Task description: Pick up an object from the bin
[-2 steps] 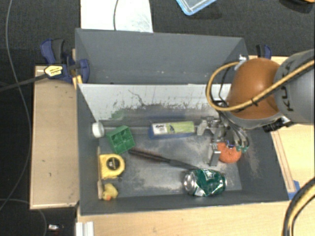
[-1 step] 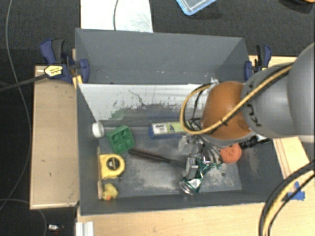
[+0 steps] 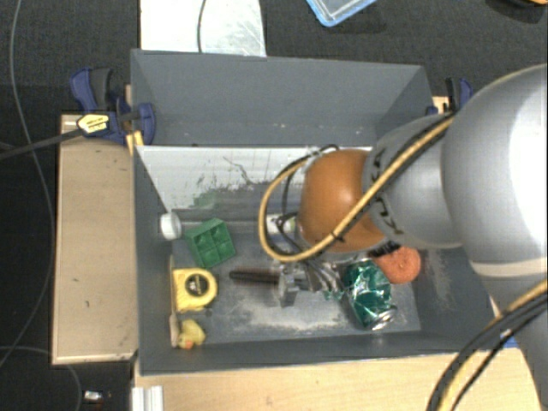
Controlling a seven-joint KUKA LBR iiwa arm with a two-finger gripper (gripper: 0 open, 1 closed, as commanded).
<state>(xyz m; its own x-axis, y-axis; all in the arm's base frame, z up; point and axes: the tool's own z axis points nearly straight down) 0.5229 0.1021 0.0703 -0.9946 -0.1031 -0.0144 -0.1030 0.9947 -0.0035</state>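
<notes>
Gripper (image 3: 291,288), low in bin (image 3: 274,101) between dark stick (image 3: 251,275) and green can (image 3: 368,294): grip state untellable, apparently nothing lifted, pick outstanding.

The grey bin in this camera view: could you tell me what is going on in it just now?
The robot arm reaches in from the right, and its gripper is low over the middle of the bin, at the right end of a dark slender stick. Whether it grips the stick cannot be told. A crushed green can and an orange ball lie just to its right. A green block and a yellow tape measure lie to the left.
</notes>
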